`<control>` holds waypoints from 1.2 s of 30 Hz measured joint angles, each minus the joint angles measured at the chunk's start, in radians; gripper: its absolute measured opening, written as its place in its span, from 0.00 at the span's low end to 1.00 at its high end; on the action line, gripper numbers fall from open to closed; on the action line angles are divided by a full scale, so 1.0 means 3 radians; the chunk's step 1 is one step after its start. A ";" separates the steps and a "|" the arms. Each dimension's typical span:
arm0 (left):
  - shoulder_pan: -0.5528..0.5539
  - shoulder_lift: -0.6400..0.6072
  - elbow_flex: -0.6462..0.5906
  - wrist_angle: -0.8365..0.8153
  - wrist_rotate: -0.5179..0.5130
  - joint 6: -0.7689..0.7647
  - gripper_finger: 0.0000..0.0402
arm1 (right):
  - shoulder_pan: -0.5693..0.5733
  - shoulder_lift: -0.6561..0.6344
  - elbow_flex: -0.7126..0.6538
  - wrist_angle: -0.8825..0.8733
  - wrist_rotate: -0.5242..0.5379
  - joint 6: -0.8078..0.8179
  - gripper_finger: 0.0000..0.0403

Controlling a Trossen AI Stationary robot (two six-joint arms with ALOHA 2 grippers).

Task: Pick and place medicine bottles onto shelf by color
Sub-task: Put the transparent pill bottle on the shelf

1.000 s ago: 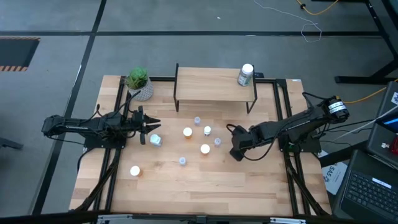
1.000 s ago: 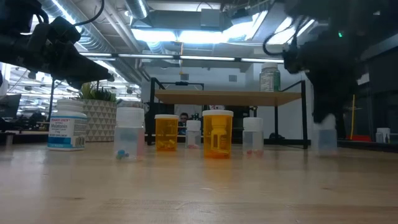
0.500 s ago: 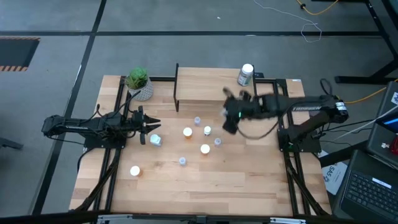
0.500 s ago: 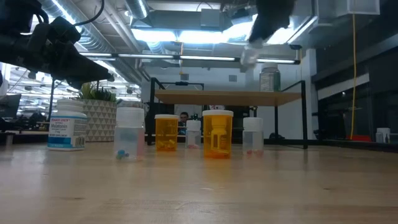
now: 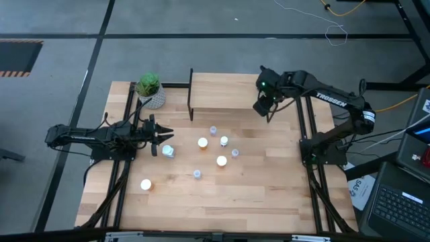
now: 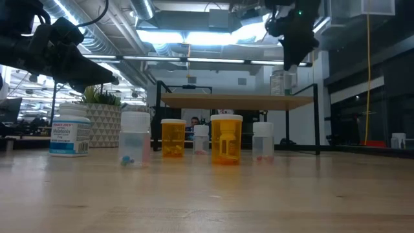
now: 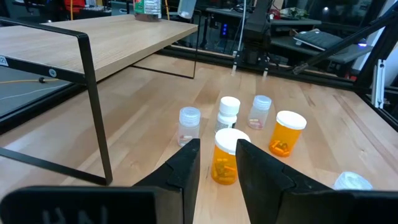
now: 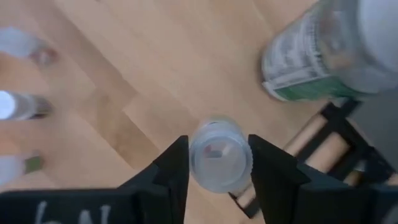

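Landmark: the shelf (image 5: 228,93), a light-wood board on thin black legs, is taken as the reference for every place below.
Nearest bottle: an orange bottle with a white cap (image 5: 146,184) is seen standing alone, farthest from the shelf toward the table's front and left.
Left gripper (image 5: 163,136): it is held low over the table, well to the left and front of the shelf, pointed toward the bottle cluster; in the left wrist view the fingers (image 7: 183,171) are seen parted with nothing held between them.
White bottle (image 5: 168,152): it is found just in front of the left gripper's tips; a blue-and-white label is shown in the low view.
Bottle cluster: two orange bottles (image 5: 221,160) (image 5: 203,142), a white bottle (image 5: 224,141) and small clear bottles (image 5: 197,174) (image 5: 235,153) (image 5: 213,130) are grouped on the table just in front of the shelf, each standing apart from the others.
Right gripper (image 5: 263,106): it is positioned above the shelf's right end; a small clear bottle (image 8: 219,155) is clamped between its fingers.
Greenish bottle (image 8: 323,53): it is seen upright on the shelf's right end, just beside the carried bottle; from above it is hidden by the arm.
Plant (image 5: 149,86): a green plant in a white pot is placed off the shelf's left end.
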 joint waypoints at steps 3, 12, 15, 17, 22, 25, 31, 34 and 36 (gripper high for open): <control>0.0000 0.0000 0.0000 0.0000 0.0000 -0.0001 0.25 | -0.0133 0.0004 -0.0042 0.0034 -0.0146 -0.0064 0.35; 0.0001 0.0000 0.0000 -0.0001 0.0000 -0.0001 0.25 | -0.0382 0.0001 -0.0042 0.0043 -0.0238 -0.0118 0.42; 0.0001 0.0000 -0.0001 -0.0001 0.0000 -0.0001 0.25 | -0.0430 0.0001 -0.0042 0.0045 -0.0294 -0.0148 0.47; 0.0001 0.0000 -0.0001 -0.0001 0.0000 0.0000 0.25 | -0.0450 0.0001 -0.0042 0.0060 -0.0291 -0.0152 0.49; 0.0000 0.0000 -0.0001 0.0000 0.0000 0.0000 0.25 | -0.0495 0.0001 -0.0029 0.0183 -0.0290 -0.0202 0.51; 0.0001 0.0000 0.0000 -0.0001 0.0000 -0.0001 0.25 | -0.0507 0.0001 0.0099 0.0200 -0.0306 -0.0204 0.51; 0.0001 0.0000 0.0000 0.0000 0.0000 -0.0002 0.25 | -0.0398 -0.0001 0.0461 0.0210 -0.0963 -0.0162 0.51; 0.0000 0.0000 -0.0001 -0.0001 0.0000 -0.0003 0.25 | -0.0198 -0.0001 0.0501 0.0360 -0.1453 -0.0257 0.51; 0.0001 0.0000 -0.0001 0.0000 0.0000 -0.0003 0.25 | -0.0015 -0.0001 0.0466 0.0500 -0.1762 -0.0362 0.51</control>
